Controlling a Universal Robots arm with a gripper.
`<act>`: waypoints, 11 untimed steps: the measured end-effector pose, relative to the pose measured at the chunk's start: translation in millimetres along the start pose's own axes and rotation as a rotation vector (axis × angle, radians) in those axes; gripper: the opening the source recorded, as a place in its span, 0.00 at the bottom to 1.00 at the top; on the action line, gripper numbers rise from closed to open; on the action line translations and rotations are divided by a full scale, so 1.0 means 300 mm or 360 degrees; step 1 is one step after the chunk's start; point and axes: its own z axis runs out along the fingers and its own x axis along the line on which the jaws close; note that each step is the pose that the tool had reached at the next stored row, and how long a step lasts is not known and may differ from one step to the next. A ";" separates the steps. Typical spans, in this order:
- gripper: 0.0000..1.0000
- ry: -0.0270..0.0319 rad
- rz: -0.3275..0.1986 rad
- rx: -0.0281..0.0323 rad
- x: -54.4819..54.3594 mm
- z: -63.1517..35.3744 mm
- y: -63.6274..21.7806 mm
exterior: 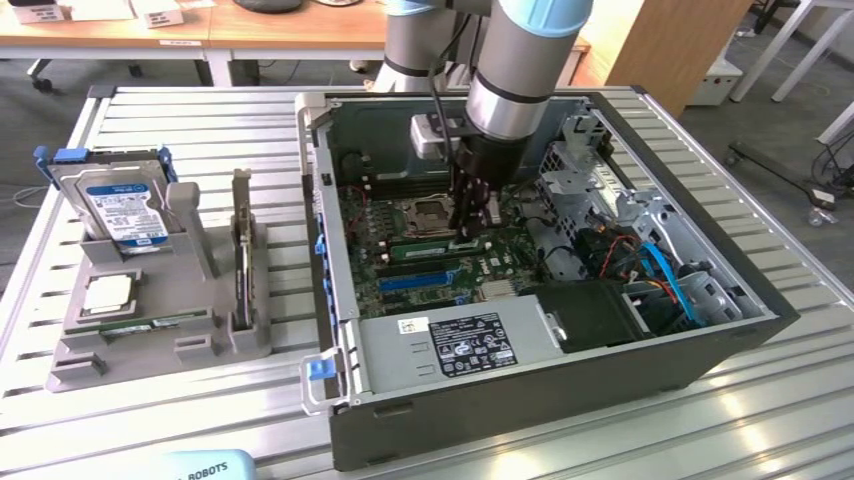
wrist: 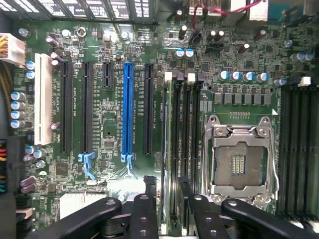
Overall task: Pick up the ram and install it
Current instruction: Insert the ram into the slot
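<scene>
Gripper [wrist: 168,183] astride ram [wrist: 168,129] on motherboard [wrist: 112,114]

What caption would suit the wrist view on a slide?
The gripper straddles the ram, seen edge-on along a memory slot, next to the empty CPU socket on the motherboard.

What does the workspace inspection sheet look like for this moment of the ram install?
Surface: slatted metal table carrying an open computer case and a gray holder.
Job's things: one ram appears seated in a motherboard slot under the pincer; a second ram lies in the holder.
Clutter: hard drive and processor chip in the holder.
Grippers: pincer low over the memory slots, beside the empty processor socket.
Cables: blue and red cables inside the case.
Surroundings: wooden desks behind.
</scene>
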 end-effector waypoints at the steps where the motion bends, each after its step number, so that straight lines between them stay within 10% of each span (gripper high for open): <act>1: 0.31 0.00000 0.0000 0.00000 0.000 -0.007 0.000; 11: 0.31 0.00000 0.0000 0.00000 -0.002 -0.077 0.003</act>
